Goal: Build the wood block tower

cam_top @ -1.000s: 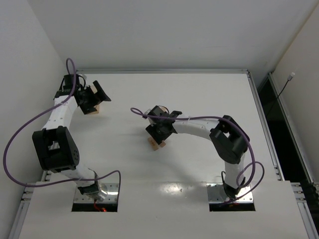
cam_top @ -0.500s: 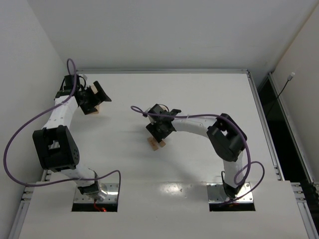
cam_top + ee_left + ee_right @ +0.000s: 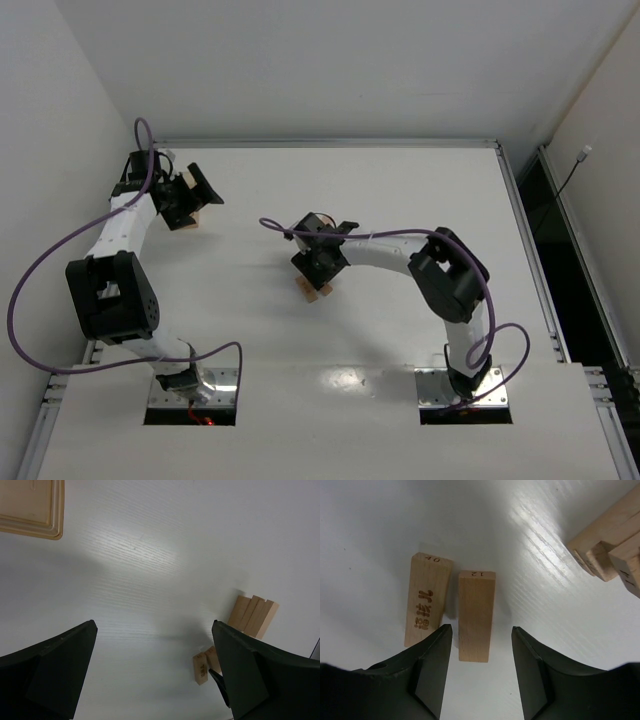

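A robotics lab test cell, by the look of it: a white table edged with aluminium rail; blank white walls close around it; a left arm and a right arm bolted to metal base plates at the near edge; loose purple cables looping off both.

Two loose bars lie side by side on the table, the wood block tower beyond them, rightward.
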